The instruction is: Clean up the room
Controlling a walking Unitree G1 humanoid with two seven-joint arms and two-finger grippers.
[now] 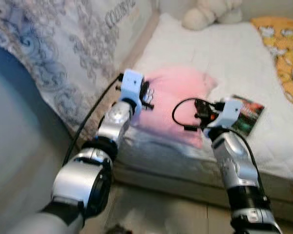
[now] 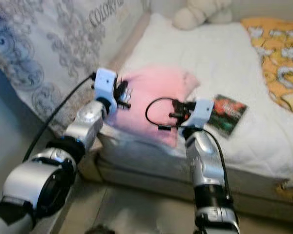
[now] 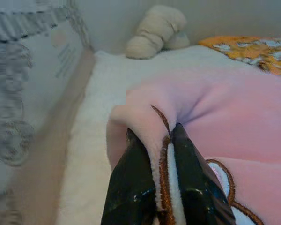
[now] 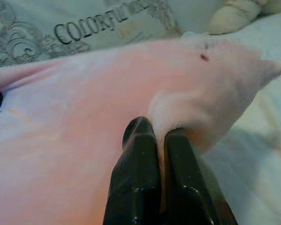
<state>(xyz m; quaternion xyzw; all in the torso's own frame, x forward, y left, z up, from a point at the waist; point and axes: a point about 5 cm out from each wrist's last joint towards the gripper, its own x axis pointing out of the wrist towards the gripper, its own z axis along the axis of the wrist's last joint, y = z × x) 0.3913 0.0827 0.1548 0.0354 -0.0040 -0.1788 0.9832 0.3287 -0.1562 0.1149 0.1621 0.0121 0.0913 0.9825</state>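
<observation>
A pink pillow (image 1: pixel 178 100) lies spread out near the front edge of the bed (image 1: pixel 219 58), on the white mattress cover. The left gripper (image 3: pixel 159 154) has its black fingers (image 3: pixel 131 187) clamped on a fold of the pink fabric at the pillow's left edge, where a brown-stitched border runs between them. The right gripper (image 4: pixel 159 140) has its fingers (image 4: pixel 138 168) pinched together on another raised fold of the same pillow, at the side nearer the bed's middle. Both silver arms reach forward over the bed's front edge.

Just to the right of the pillow, a dark book (image 1: pixel 246 114) with a red and green cover lies flat on the mattress. Farther back, a cream stuffed toy (image 1: pixel 207 12) rests at the head of the bed. An orange patterned quilt (image 1: pixel 283 53) covers the bed's right side. A grey patterned cloth (image 1: pixel 63 53) printed with lettering hangs along the left side of the bed.
</observation>
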